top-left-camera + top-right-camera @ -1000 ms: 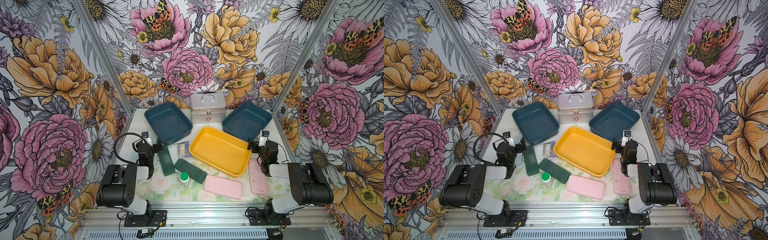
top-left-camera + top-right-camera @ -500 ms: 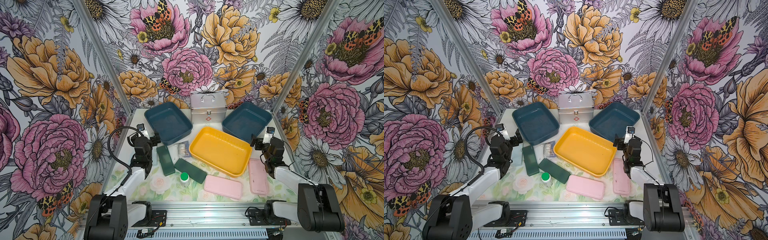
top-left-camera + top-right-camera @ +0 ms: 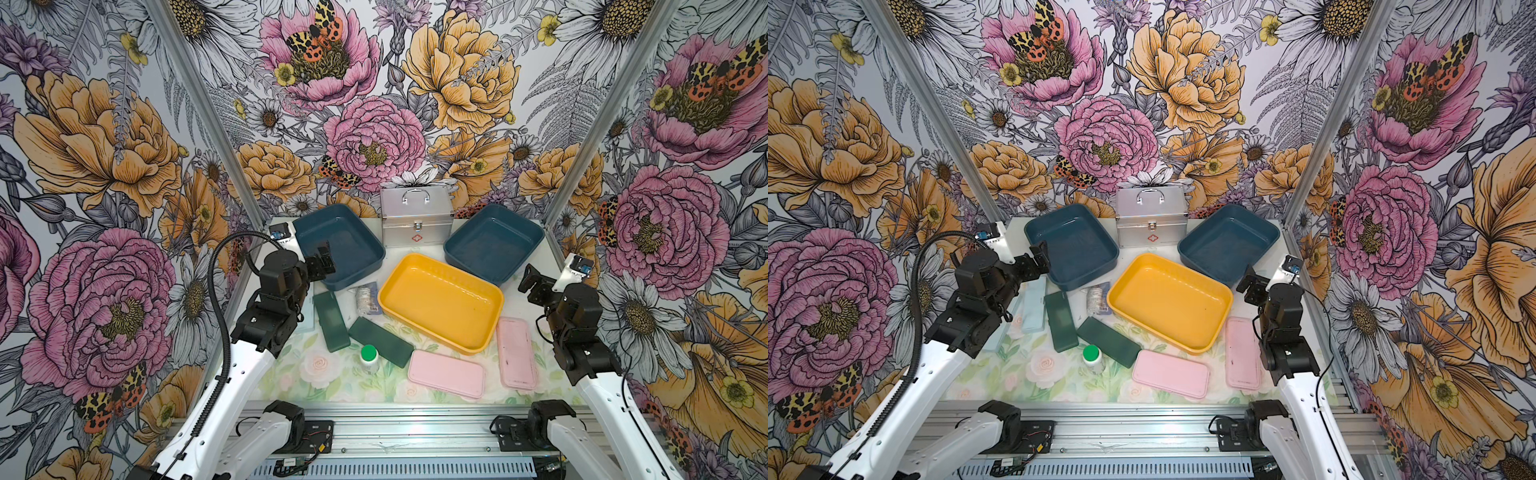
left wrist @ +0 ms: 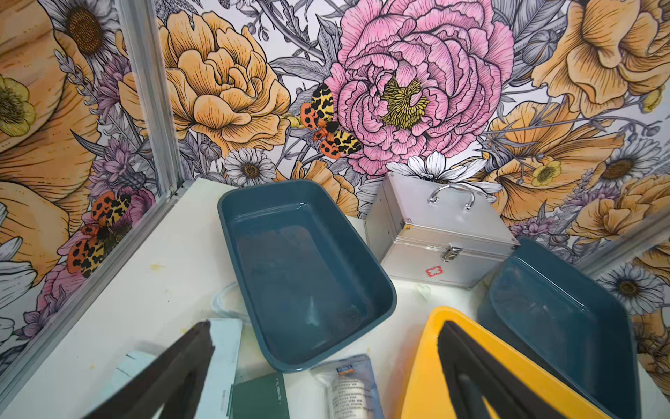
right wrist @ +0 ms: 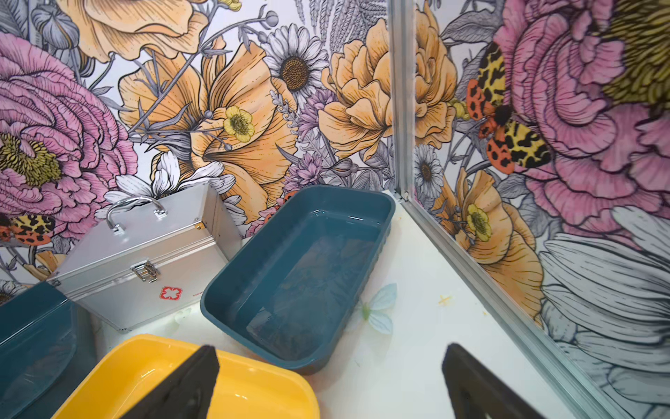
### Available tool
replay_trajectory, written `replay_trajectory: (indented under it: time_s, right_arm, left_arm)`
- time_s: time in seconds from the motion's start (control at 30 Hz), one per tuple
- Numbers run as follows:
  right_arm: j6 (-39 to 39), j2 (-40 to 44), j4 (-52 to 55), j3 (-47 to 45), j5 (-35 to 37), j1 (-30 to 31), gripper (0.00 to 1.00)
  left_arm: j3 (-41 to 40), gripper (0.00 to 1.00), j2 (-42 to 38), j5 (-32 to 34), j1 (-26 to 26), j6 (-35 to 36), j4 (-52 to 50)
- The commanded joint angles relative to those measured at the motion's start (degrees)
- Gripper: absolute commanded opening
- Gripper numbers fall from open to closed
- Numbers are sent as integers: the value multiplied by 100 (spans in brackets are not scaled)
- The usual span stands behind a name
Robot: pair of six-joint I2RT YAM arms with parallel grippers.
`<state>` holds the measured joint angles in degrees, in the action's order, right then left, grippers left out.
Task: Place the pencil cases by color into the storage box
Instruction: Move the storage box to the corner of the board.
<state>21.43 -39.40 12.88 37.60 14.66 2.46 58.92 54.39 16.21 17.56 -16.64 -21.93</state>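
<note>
while my left gripper [image 3: 323,260] and right gripper [image 3: 528,279] hang spread, empty, the right should straddle the flat pink rounded-rectangular pencil case [image 3: 516,353] beside it across its narrow width.

A red cross sign marks the silver case [image 4: 440,232]; print on the clear packet [image 4: 350,393] is illegible.

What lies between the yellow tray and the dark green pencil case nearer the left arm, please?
A clear plastic packet lies between that dark green pencil case and the yellow tray, as both top views show.
</note>
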Motion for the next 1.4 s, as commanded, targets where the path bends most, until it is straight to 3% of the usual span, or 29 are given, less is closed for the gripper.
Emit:
replay_trajectory:
  time_s: [0.0, 0.13, 0.37, 0.5, 0.7, 1.0, 1.17, 1.37]
  right_arm:
    - [541, 244, 1743, 484, 774, 23, 99]
    - [659, 184, 2826, 1008, 843, 22, 99]
    - [775, -549, 4626, 2042, 626, 27, 99]
    - [809, -745, 5454, 2480, 547, 27, 100]
    - [1014, -1084, 6720, 2779, -204, 27, 99]
    - [1398, -920, 7205, 1711, -2149, 52, 99]
    - [1442, -538, 7105, 1487, -2109, 97, 99]
    - [1187, -910, 7167, 1493, -1897, 139, 99]
  left_arm:
    - [681, 99, 313, -573, 159, -535, -1306]
    - [1496, 99, 928, -907, 219, -565, -1870]
    - [3336, 99, 2728, -2106, 322, -138, -3099]
    - [3799, 99, 3341, -2043, 635, -18, -3141]
    - [4378, 99, 4281, -2767, 975, -198, -3140]
    - [5303, 99, 5378, -3129, 1380, -437, -3138]
    - [5551, 99, 5604, -3207, 1450, -431, -3142]
    - [5457, 99, 5584, -3201, 1452, -431, -3133]
